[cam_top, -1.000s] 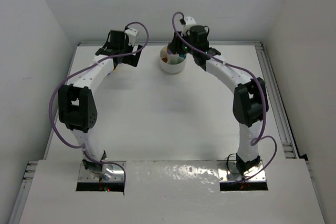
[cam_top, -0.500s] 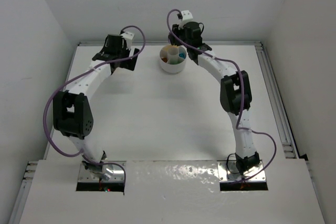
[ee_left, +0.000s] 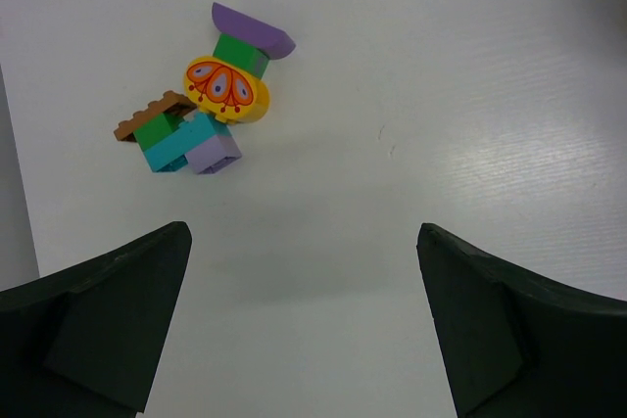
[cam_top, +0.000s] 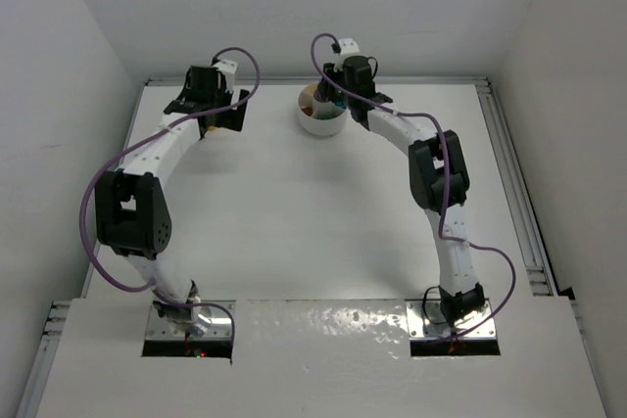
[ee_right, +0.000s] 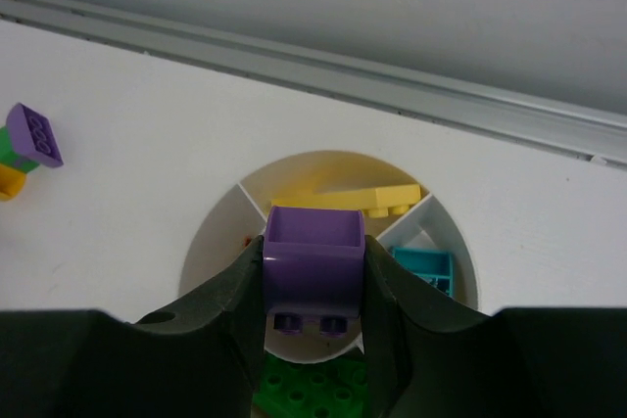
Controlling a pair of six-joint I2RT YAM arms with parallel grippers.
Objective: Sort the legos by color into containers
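My right gripper (ee_right: pixel 315 286) is shut on a purple brick (ee_right: pixel 313 252) and holds it just above the round white dish (ee_right: pixel 206 242), over its centre. The wedge sections hold a flat yellow brick (ee_right: pixel 364 200), a teal brick (ee_right: pixel 423 263) and a green brick (ee_right: pixel 313 389). In the top view the right gripper (cam_top: pixel 334 95) covers part of the dish (cam_top: pixel 318 124). My left gripper (ee_left: pixel 304 232) is open and empty, above bare table. Ahead of it lies a cluster of legos (ee_left: pixel 208 105): purple, green, a yellow printed piece, brown, teal, lilac. This cluster (ee_right: pixel 24 149) also shows left of the dish.
A metal rail (ee_right: pixel 392 85) runs along the table's back edge, just behind the dish, with the wall above it. Another rail (cam_top: pixel 514 173) lines the right side. The left gripper (cam_top: pixel 211 105) is near the back left corner.
The right arm has lowered the purple brick over the dish. The left gripper has shifted left towards the back corner and stayed open.
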